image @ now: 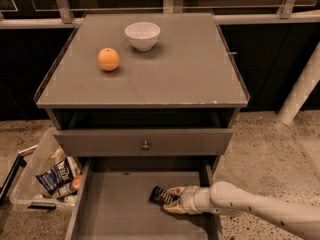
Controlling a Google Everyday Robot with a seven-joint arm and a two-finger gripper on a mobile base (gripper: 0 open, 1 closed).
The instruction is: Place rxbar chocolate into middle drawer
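The rxbar chocolate (161,195) is a small black-wrapped bar low over the floor of the open middle drawer (120,209), near its right side. My gripper (170,200) reaches in from the right on a white arm and is shut on the right end of the bar. I cannot tell whether the bar touches the drawer floor. The drawer is pulled out below the grey drawer front with the round knob (145,145).
A white bowl (142,35) and an orange (108,59) sit on the cabinet top (190,74). A clear bin (35,184) with a blue-and-white snack bag (55,175) stands on the floor at the left. A white post (302,84) stands at right.
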